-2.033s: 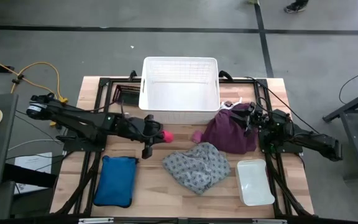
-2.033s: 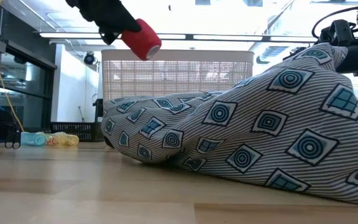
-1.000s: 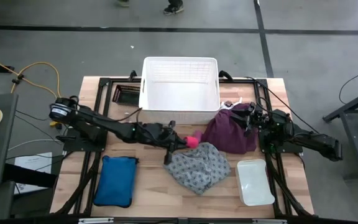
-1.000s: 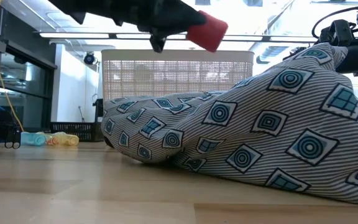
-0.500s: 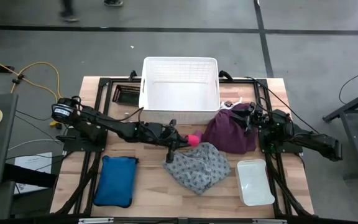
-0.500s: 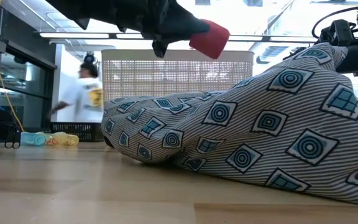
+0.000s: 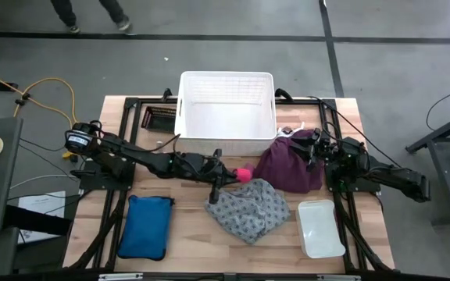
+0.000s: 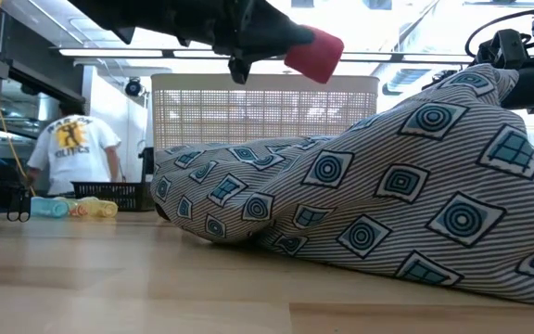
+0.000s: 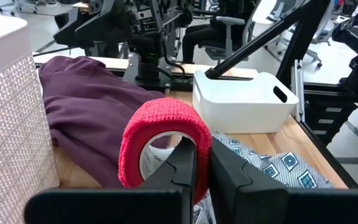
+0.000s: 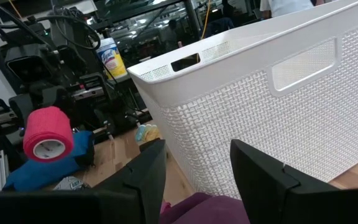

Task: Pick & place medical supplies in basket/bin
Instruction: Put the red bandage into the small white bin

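We take the white basket [image 7: 226, 112] at the back of the table as our landmark and work from the near edge toward it.

Nearest us, well in front of the basket, lie a blue pouch [image 7: 147, 226] off to its left side and a small white bin [image 7: 319, 228] off to its right. Between them, closer to the basket, the grey patterned cloth [image 7: 248, 208] sits heaped on the wood.

Just in front of the basket's front wall we see the left gripper [image 7: 226, 176], its fingers pinching the rim of the pink tape roll [image 7: 243, 173], which hangs in the air above the far edge of the grey cloth. In the left wrist view the roll [image 9: 165, 146] stands upright on the closed fingers [image 9: 182, 167].

To the basket's right front corner lies the purple cloth [image 7: 289, 162], bunched, touching the grey cloth's far edge. The right gripper [image 7: 316, 152] rests at that cloth's right side; in its wrist view its fingers [image 10: 145, 176] stand apart with purple fabric showing low between them, and we cannot tell whether they grip it.

Beyond the table a person [image 8: 70, 150] stands.
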Robot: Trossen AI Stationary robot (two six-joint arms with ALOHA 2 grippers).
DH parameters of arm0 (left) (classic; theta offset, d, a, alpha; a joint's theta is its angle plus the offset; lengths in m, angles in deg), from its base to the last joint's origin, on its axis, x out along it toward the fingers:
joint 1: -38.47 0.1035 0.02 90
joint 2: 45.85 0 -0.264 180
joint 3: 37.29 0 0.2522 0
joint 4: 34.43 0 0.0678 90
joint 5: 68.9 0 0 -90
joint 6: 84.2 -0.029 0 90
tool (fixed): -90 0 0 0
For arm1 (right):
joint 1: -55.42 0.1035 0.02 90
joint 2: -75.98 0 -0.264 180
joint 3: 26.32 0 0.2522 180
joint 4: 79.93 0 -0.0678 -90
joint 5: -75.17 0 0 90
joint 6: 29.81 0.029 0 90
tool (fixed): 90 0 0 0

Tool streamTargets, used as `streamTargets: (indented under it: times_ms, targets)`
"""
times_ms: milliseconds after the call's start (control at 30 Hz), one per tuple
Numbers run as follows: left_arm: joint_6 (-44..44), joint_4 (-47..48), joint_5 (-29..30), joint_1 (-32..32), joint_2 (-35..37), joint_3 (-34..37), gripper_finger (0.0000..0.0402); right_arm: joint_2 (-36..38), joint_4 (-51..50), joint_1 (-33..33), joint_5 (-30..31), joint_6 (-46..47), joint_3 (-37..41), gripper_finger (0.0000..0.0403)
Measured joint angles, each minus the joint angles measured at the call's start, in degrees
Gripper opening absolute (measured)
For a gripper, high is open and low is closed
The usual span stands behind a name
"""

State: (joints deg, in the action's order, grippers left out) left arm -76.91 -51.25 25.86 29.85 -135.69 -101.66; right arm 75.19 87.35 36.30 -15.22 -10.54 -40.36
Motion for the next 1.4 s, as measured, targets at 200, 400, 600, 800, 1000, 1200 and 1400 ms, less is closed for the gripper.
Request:
streamTargets:
  times_ms: [200, 400, 600, 800, 1000, 1200, 1400]
  targets:
    - [0.0, 0.0, 0.0, 0.0, 0.0, 0.0, 0.0016, 0.0, 0.0, 0.0, 0.0, 0.0, 0.0, 0.0167]
    - [0.0, 0.0, 0.0, 0.0, 0.0, 0.0, 0.0016, 0.0, 0.0, 0.0, 0.0, 0.0, 0.0, 0.0167]
    - [0.0, 0.0, 0.0, 0.7, 0.0, 0.0, 0.0016, 0.0, 0.4, 0.0, -1.8, 0.4, 0.0, 0.0167]
    - [0.1, 0.0, 0.0, 1.7, 0.0, 0.0, 0.0016, -0.1, 6.5, 1.5, -11.2, 2.0, 0.0, 0.0167]
    - [2.0, -1.3, 0.0, 1.9, 0.0, 0.0, 0.0016, -1.4, 15.3, 6.5, -12.6, 2.0, 0.0, 0.0167]
    - [3.2, -8.3, -1.3, 1.7, 0.0, 0.0, 0.0016, -7.5, 25.2, 12.2, -11.8, -1.3, 0.0, 0.0167]
    - [3.3, -15.0, -6.9, 1.6, 0.1, 0.0, 0.0016, -18.2, 32.0, 18.8, -8.7, -8.9, -2.6, 0.0167]
